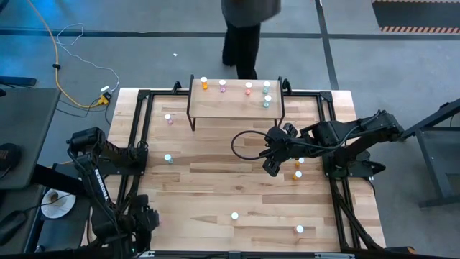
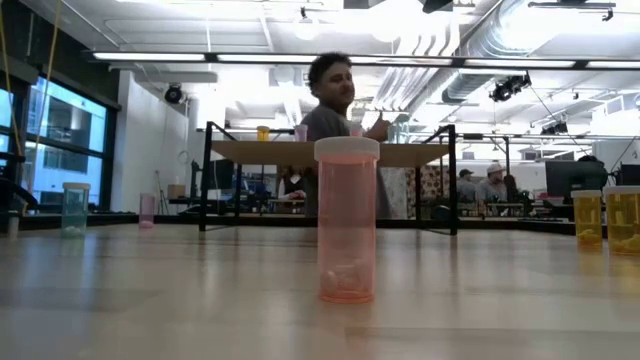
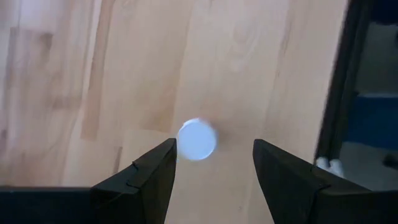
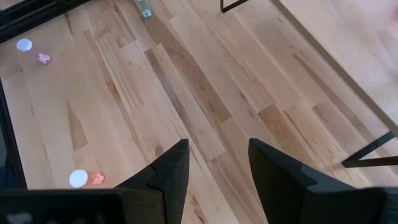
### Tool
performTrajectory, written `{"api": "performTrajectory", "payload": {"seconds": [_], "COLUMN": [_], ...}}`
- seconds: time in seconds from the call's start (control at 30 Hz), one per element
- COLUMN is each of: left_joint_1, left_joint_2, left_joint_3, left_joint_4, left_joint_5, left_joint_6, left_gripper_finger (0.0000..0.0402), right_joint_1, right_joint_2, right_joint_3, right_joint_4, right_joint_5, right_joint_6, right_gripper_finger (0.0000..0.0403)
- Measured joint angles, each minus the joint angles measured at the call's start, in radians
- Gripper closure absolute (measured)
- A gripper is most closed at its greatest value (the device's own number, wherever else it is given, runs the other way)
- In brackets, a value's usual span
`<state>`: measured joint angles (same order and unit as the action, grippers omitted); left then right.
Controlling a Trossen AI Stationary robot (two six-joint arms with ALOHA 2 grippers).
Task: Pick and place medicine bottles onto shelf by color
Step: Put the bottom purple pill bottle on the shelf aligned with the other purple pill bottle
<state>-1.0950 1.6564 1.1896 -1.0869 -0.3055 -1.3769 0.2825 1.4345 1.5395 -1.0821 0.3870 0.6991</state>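
5 bottles [image 1: 249,87] on shelf [image 1: 215,105]

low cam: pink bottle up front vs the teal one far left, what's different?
The pink bottle stands closest to the camera and looks tallest in the low view; the teal bottle stands farther back at the left and looks far smaller. The pink bottle has pale contents visible at its base; the teal bottle's contents cannot be made out. Both stand upright on the wooden table, capped, clear of either gripper.
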Motion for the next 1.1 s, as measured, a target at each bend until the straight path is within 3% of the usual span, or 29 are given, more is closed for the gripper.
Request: {"api": "performTrajectory", "payload": {"seconds": [0.13, 0.3, 0.53, 0.93, 1.1], "left_joint_1": [0.012, 0.016, 0.001, -0.048, -0.07], "left_joint_2": [-0.027, -0.1, -0.232, -0.29, -0.287], "left_joint_3": [0.0, 0.0, -0.001, -0.195, -0.232], "left_joint_4": [-0.128, -0.179, -0.2, 0.168, 0.204], "left_joint_5": [0.062, 0.063, -0.043, -0.096, -0.124], "left_joint_6": [-0.023, -0.009, -0.017, -0.029, -0.036], "left_gripper_finger": [0.02, 0.02, 0.02, 0.02, 0.02], "right_joint_1": [0.0, 0.0, 0.0, 0.0, 0.0], "right_joint_2": [0.0, 0.0, 0.0, 0.001, 0.001], "right_joint_3": [0.0, 0.0, 0.0, 0.0, 0.0], "right_joint_4": [0.0, 0.0, 0.0, 0.0, 0.0], "right_joint_5": [0.0, 0.0, 0.0, 0.0, 0.0], "right_joint_6": [-0.005, -0.008, -0.008, -0.007, -0.007], "right_gripper_finger": [0.0245, 0.0245, 0.0245, 0.0245, 0.0245]}}
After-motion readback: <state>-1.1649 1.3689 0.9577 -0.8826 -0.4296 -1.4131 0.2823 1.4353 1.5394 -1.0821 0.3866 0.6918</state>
